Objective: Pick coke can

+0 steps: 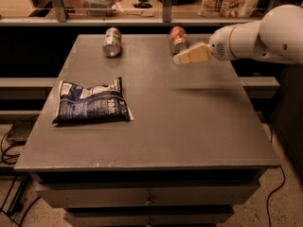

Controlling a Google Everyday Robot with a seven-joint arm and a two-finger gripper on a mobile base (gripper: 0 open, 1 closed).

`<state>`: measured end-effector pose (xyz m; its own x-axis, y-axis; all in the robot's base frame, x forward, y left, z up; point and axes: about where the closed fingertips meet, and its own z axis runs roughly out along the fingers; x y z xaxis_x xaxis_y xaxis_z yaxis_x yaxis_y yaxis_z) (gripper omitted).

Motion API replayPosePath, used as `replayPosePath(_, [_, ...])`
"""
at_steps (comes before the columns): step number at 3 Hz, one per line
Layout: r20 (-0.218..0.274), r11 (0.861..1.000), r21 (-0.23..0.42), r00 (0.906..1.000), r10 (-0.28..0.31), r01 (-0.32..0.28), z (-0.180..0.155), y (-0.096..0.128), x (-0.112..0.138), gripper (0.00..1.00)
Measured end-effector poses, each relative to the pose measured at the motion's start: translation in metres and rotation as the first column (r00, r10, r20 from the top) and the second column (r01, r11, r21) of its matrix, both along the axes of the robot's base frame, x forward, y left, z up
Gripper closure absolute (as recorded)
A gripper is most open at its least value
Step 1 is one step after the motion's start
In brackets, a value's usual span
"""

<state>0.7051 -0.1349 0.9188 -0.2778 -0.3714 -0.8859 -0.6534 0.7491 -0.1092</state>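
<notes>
Dim room: gray drawer cabinet [189,126] on speckled floor [289,215], cluttered shelf [137,21] behind.

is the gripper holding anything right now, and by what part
Nothing is held. The gripper hovers just in front of the coke can, which lies on its side on the table, ungrasped.

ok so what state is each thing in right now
coke can: lying on its side at the far edge of the table, not held
silver can: lying on its side at the far edge, untouched
chip bag: lying flat, apart from both cans
claw: raised above the table, close by the coke can, holding nothing
</notes>
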Motion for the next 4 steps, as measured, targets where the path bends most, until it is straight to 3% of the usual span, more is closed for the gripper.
replayPosePath(1, [-0.003, 0.998, 0.052, 0.9998, -0.019, 0.019, -0.002, -0.007, 0.037, 0.00])
replayPosePath(2, [-0.006, 0.998, 0.051, 0.9997, -0.023, 0.023, -0.006, -0.004, 0.039, 0.00])
replayPosePath(4, [0.003, 0.990, 0.125, 0.9974, -0.072, 0.071, -0.026, 0.010, 0.072, 0.00])
